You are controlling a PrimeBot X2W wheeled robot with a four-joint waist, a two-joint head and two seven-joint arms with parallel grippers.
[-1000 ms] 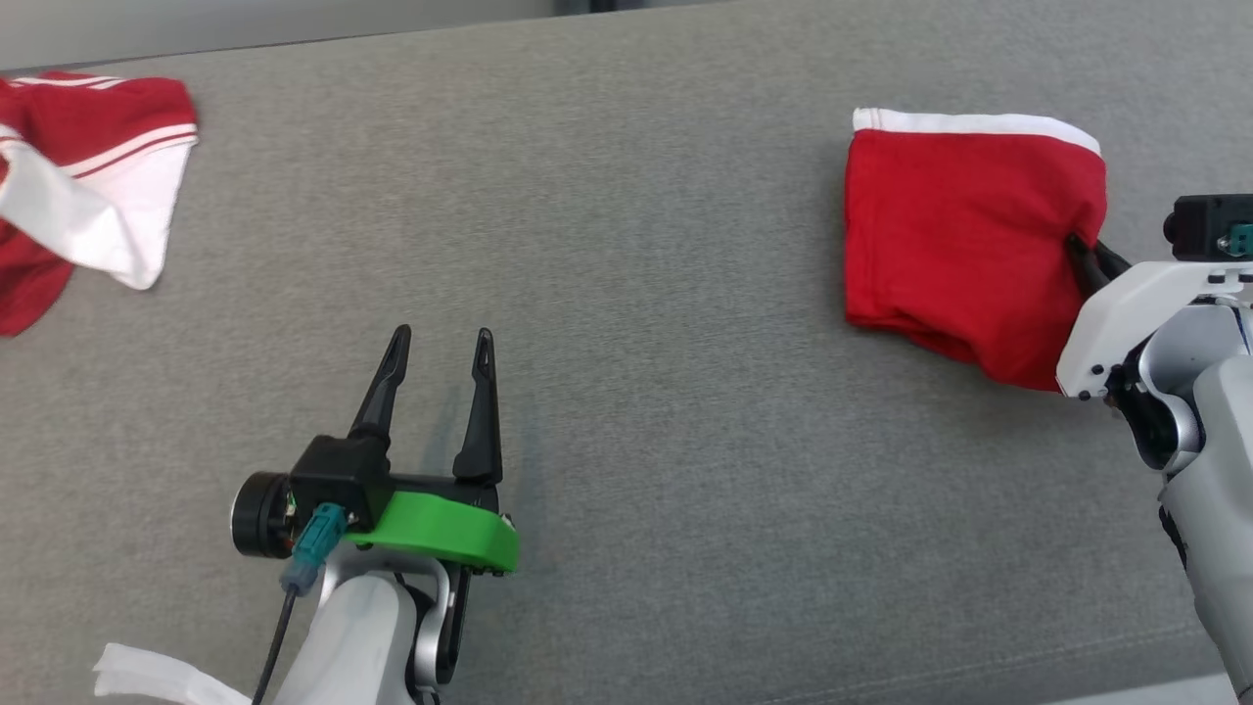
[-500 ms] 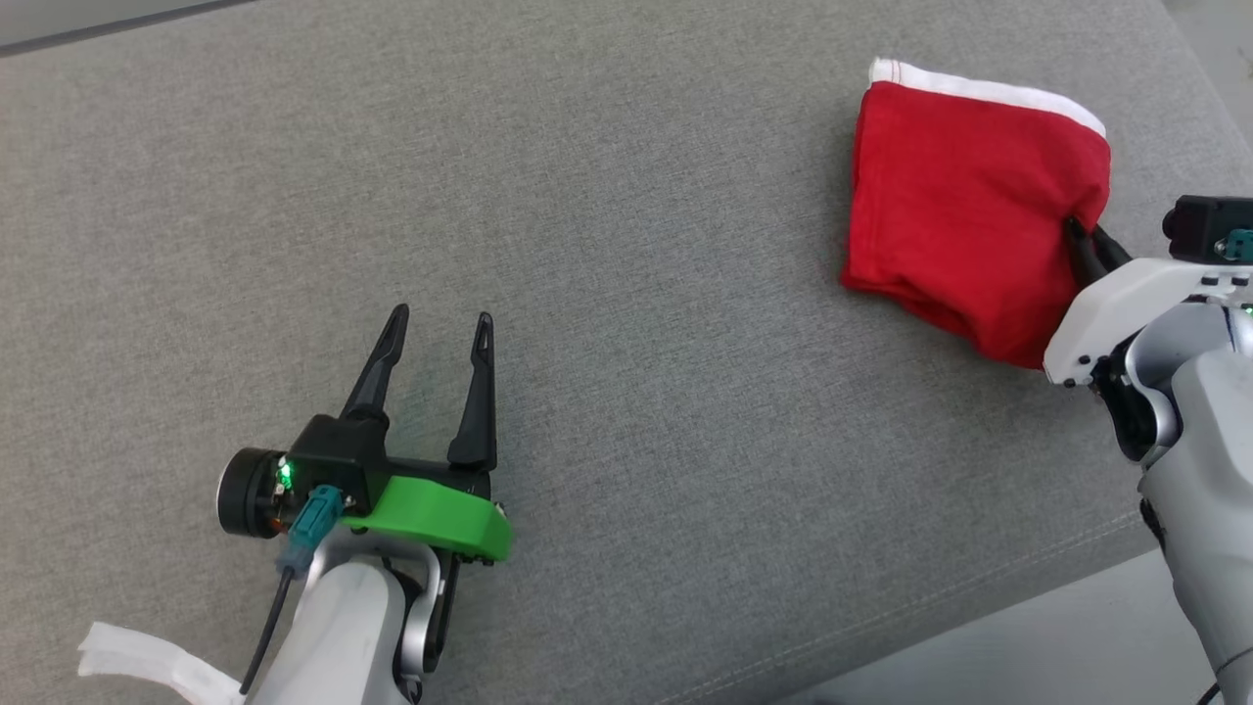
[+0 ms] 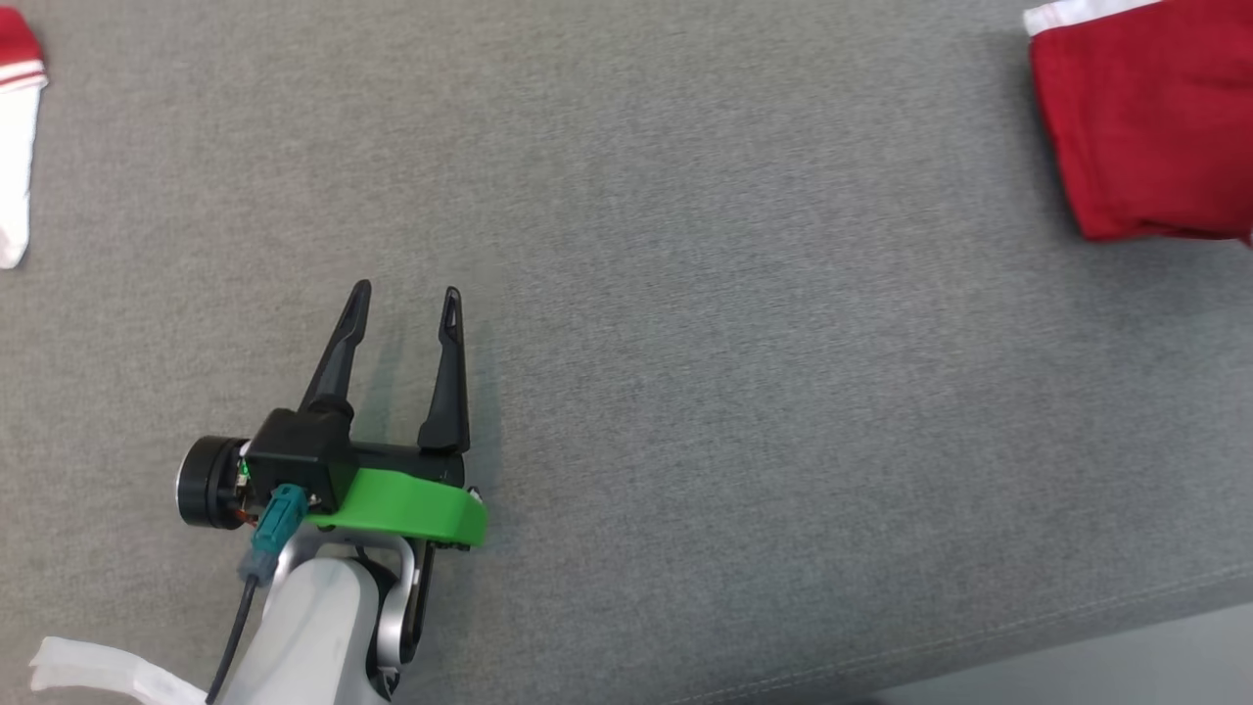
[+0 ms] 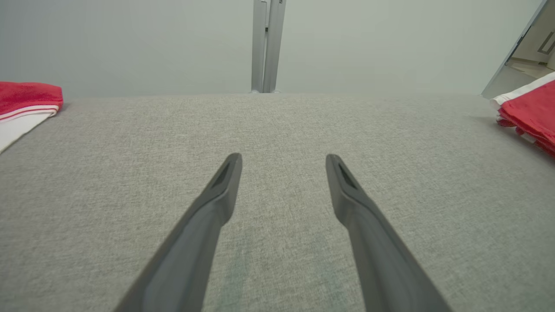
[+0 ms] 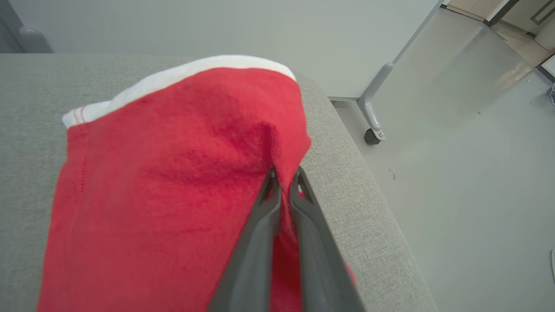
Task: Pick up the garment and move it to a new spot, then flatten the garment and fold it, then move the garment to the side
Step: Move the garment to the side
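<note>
Grey padded surface (image 3: 744,323): is filling most of the head view. In the right wrist view its right edge is falling away to the floor (image 5: 468,173).

Folded red garment (image 3: 1145,127): is lying at the far right corner of the surface, close to that edge. It is sitting as a compact packet of several layers, with its white band turned to the far side.

Red-and-white cloth (image 3: 15,157): is lying at the far left, well apart from the packet.

Left gripper (image 3: 406,290): is hovering low over bare surface, jaws spread wide and carrying nothing.

Right gripper (image 5: 285,173): is pinching a raised ridge of red cloth on the packet's right side, jaws pressed almost together on it.

Handling: the garment is looking light, soft and limp, and not fragile. Hung from one point, it is likely to be sagging and its layers sliding open. Dragged, it is probably catching on the woven surface.

Where to hold: a pinch at a folded edge, going through every layer, is looking safest for keeping the fold.

Hard to make out: the head view is cutting off the packet's right part. Whether the pinch is taking all the layers or just the top one cannot be told. A pale strip (image 3: 88,671) is lying by the left forearm, its nature unclear.
</note>
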